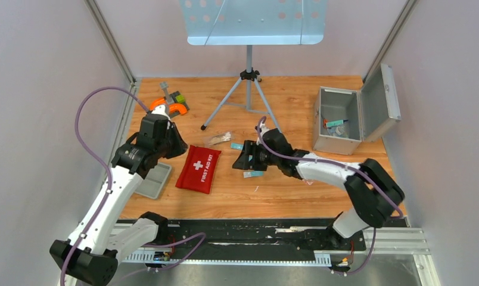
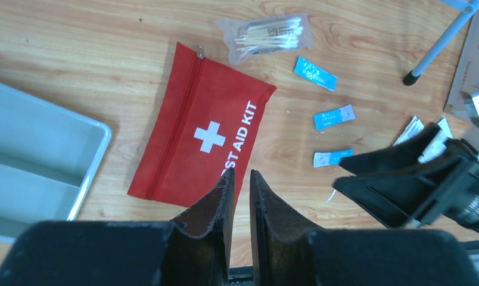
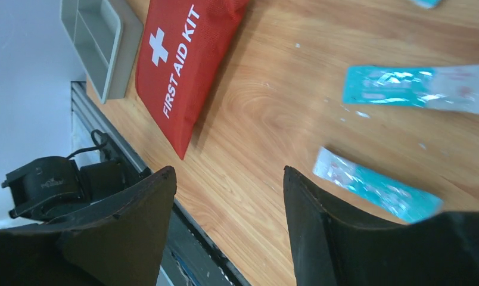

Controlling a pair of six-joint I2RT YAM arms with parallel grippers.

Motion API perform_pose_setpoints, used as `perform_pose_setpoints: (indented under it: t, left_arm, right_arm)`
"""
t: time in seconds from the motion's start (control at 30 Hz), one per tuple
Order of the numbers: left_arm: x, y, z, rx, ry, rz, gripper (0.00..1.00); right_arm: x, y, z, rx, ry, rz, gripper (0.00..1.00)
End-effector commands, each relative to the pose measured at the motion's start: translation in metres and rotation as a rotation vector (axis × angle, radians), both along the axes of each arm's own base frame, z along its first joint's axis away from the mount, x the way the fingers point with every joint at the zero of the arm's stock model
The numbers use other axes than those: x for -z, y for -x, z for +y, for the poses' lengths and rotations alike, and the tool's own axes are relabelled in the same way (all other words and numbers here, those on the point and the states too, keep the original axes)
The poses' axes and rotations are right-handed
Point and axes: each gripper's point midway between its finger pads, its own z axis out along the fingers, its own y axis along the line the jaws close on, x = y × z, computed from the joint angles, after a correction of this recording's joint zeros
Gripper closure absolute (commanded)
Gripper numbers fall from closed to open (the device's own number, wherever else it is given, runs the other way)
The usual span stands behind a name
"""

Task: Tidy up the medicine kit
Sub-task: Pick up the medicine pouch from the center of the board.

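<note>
Aluminium medicine kit point(image 1: 377, 102) — overhead and partly in left wrist view, lid open

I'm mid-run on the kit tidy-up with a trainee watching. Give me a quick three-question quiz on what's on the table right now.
1. True or false: the medicine kit has its lid shut.
2. What does the right gripper hold? A) the red first aid pouch B) a teal packet C) nothing
3. Which arm's gripper is nearer the grey tray?

Key:
1. False. The lid stands open.
2. C. Its jaws are apart with nothing between them.
3. The left gripper.
</note>
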Motion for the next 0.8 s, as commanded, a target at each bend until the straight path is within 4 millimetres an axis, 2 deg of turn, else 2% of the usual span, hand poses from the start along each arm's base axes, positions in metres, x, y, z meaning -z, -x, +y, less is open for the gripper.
perform_pose_setpoints:
  t: [0.0, 0.1, 0.23, 0.53, 0.7, 0.77]
  left_arm:
    - [0.005, 0.009, 0.007, -0.059, 0.028, -0.001, 0.77]
    - [0.011, 0.011, 0.008, -0.069, 0.029, 0.006, 0.76]
    - [0.011, 0.011, 0.014, -0.087, 0.004, 0.0, 0.76]
    - [0.001, 0.012, 0.024, -0.112, -0.029, -0.035, 0.75]
    - [0.0, 0.016, 0.026, -0.106, -0.038, -0.029, 0.75]
    - [0.0, 0.019, 0.026, -0.105, -0.035, -0.03, 0.74]
  right_arm:
    - [-0.04, -0.011, 0.055, -0.073, -0.264, -0.045, 0.35]
    - [-0.026, -0.013, 0.075, -0.107, -0.26, -0.02, 0.34]
    - [0.003, -0.021, 0.095, -0.108, -0.217, 0.058, 0.33]
    - [0.054, -0.027, 0.122, -0.072, -0.152, 0.098, 0.38]
    - [0.064, -0.026, 0.135, -0.069, -0.201, 0.115, 0.41]
    - [0.067, -0.028, 0.14, -0.072, -0.207, 0.12, 0.47]
